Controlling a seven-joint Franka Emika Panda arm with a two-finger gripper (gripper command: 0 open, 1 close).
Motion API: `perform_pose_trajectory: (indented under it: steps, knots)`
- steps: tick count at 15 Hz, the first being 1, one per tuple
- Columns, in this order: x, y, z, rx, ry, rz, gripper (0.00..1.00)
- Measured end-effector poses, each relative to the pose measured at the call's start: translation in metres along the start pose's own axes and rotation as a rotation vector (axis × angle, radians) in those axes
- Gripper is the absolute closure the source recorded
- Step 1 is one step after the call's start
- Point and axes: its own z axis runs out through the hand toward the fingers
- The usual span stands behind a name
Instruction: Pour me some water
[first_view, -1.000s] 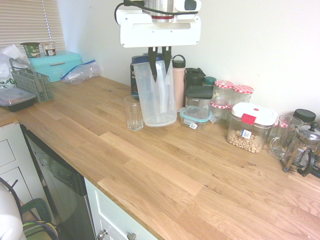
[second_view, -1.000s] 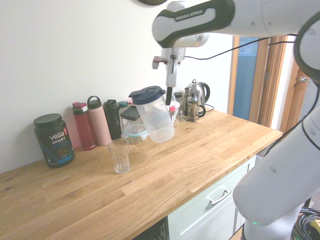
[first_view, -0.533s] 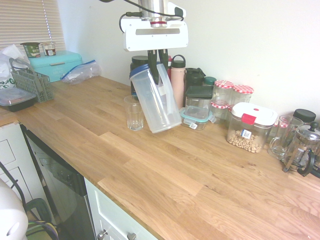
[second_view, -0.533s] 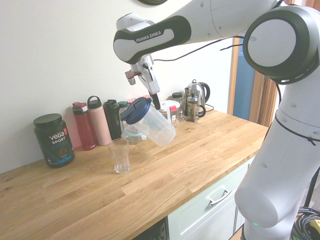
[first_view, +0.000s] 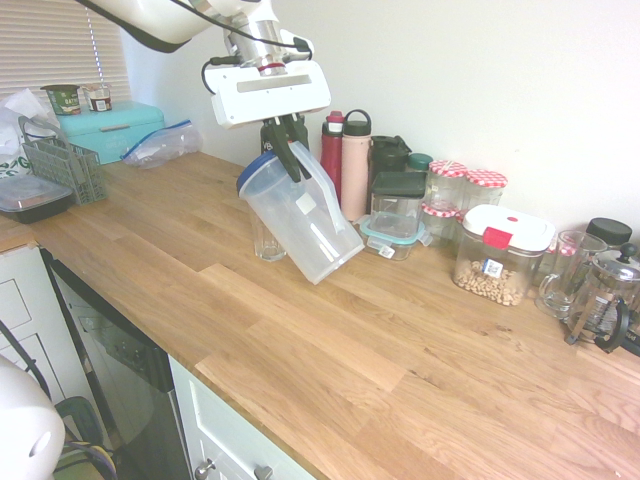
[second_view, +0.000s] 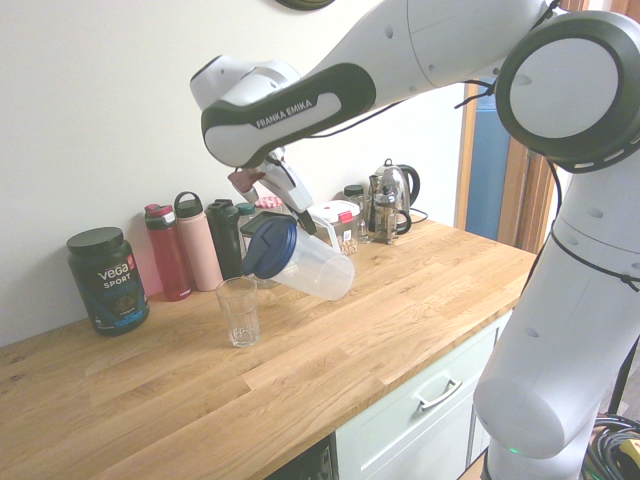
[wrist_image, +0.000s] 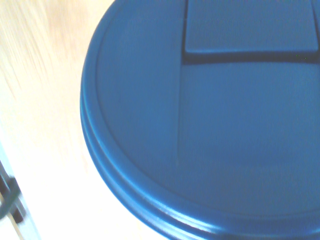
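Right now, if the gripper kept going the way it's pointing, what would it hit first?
The gripper points steeply down, shut on the pitcher; past it, likely the wooden counter beside the glass, though depth is unclear.

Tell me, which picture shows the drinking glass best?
The second exterior view: the glass stands clear on the counter below the tilted pitcher's lid. In the first exterior view the pitcher covers most of it. The wrist view shows only the blue lid.

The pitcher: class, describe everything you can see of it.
The pitcher is clear, seemingly plastic, with a dark blue lid that has a rectangular flap. It hangs above the wooden counter, tilted steeply with its lid end still higher than its base, over the empty glass. The hand is shut on it near the rim. No water shows inside.
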Motion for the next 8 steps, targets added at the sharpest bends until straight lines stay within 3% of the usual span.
perform_pose_trajectory:
  steps: [8]
  knots:
    - [0.044, -0.005, 0.011, -0.093, -0.013, -0.002, 1.0]
